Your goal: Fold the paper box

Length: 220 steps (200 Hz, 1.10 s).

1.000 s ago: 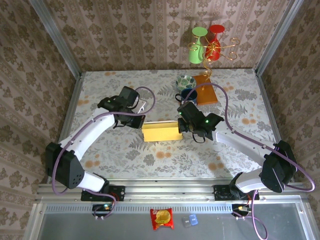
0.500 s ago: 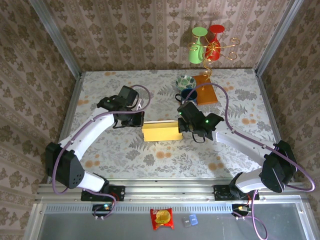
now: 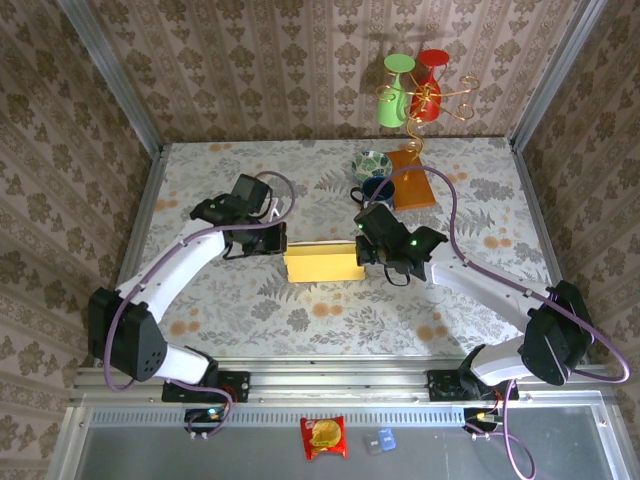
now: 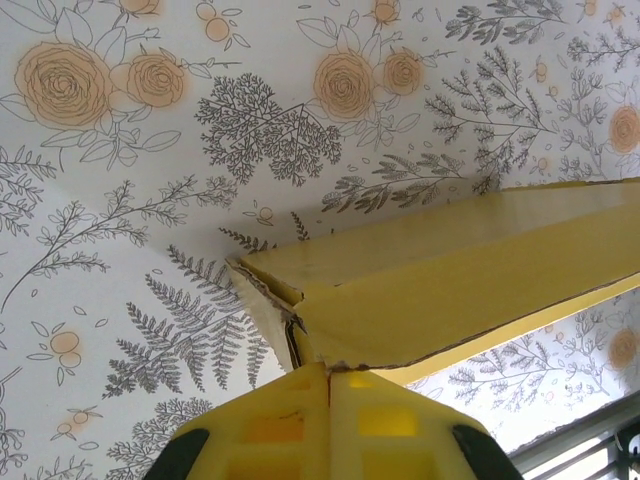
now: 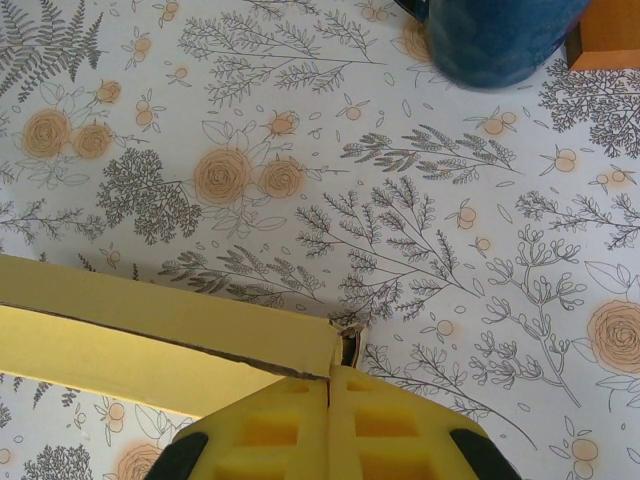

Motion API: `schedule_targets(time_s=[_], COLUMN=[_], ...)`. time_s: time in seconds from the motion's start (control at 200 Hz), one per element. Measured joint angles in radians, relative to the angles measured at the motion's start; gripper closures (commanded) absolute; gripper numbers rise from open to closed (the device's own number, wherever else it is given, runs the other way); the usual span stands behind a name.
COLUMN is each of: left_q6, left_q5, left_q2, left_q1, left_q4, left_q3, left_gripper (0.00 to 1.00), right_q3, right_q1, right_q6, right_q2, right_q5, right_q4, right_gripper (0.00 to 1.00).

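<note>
The paper box [image 3: 322, 265] is a yellow cardboard rectangle in the middle of the table, between my two grippers. My left gripper [image 3: 275, 245] is shut at the box's left end. In the left wrist view its tips [image 4: 328, 368] touch the torn lower corner of the box [image 4: 450, 270], where a whitish flap edge shows. My right gripper [image 3: 364, 250] is shut at the right end. In the right wrist view its tips [image 5: 329, 372] meet the box's [image 5: 150, 320] corner. No card shows between either pair of fingers.
Behind the right gripper stand a blue mug [image 3: 376, 190], a patterned bowl [image 3: 370, 163] and an orange-brown wooden board [image 3: 412, 180]. A gold stand holds a green and a red glass [image 3: 412, 95] at the back. The mug [image 5: 495, 35] is near in the right wrist view.
My left gripper has turned slightly at the box's left end. The box and the right arm have stayed where they were.
</note>
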Motion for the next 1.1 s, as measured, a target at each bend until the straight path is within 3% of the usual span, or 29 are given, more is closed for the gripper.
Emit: schedule_targets(time_s=[0.53,0.665,0.755,0.805,0.98,1.1], left_q6=[0.040,0.053,0.061,0.064,0.070,0.074], left_q5=[-0.012,-0.028,-0.039,-0.044,-0.065,-0.073], left_q2=[-0.046,-0.047,-0.047,-0.048,-0.049,-0.049], left_q1=[-0.013,-0.027,-0.035,-0.039,-0.058,-0.070], left_q4=[0.088,0.089,0.089,0.088,0.088,0.088], left_q3=[-0.095,-0.096,-0.096,-0.096,-0.096,-0.096], left_gripper=[1.00,1.00,1.00,1.00,1.00,1.00], right_q3=[-0.096,-0.092,-0.084,-0.085,-0.198,-0.292], right_q1=[0.028,0.030,0.019,0.001,-0.120,-0.151], right_q6=[-0.010,0.031,0.113,0.206,0.576,0.825], right_q2=[-0.040,-0.056,-0.080,-0.111,-0.290,-0.314], right_q5=[0.045,0.032,-0.012,-0.060,-0.243,-0.319], right_q4=[0.102,0.067,0.005,-0.014,0.113,0.247], right_gripper=[1.00,0.76,0.48,0.38,0.30,0.28])
